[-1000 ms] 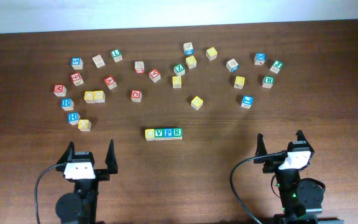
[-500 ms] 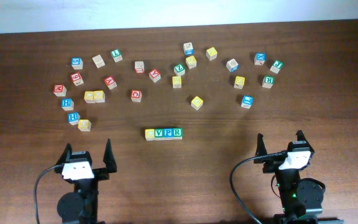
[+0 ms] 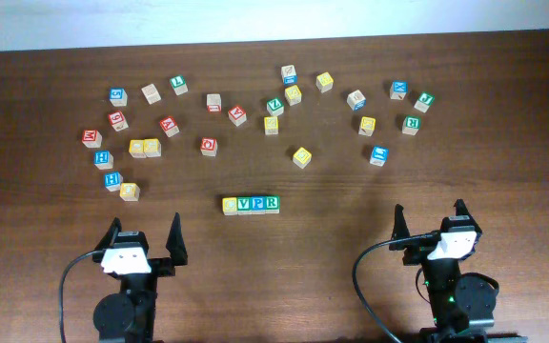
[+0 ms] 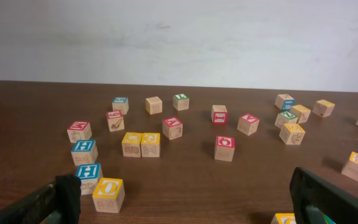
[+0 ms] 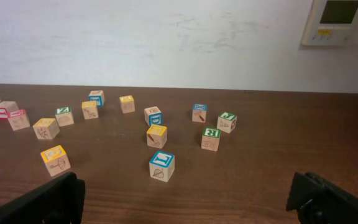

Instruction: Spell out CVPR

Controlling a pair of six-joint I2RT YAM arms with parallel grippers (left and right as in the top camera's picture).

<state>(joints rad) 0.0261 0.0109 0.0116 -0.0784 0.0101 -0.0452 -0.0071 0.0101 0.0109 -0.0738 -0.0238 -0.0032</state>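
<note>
A row of four letter blocks lies in the middle of the table: yellow C, green V, blue P, green R, touching side by side. Its yellow end block shows at the bottom edge of the left wrist view. My left gripper is open and empty at the near left, well short of the row. My right gripper is open and empty at the near right. In the left wrist view blocks show between the left gripper's fingers. In the right wrist view the right gripper holds nothing.
Many loose letter blocks lie in an arc across the far half of the table. A yellow O block and a blue H block lie just ahead of the left fingers. A blue block lies ahead of the right gripper.
The left arm has barely moved. The right arm and the blocks have not moved.
</note>
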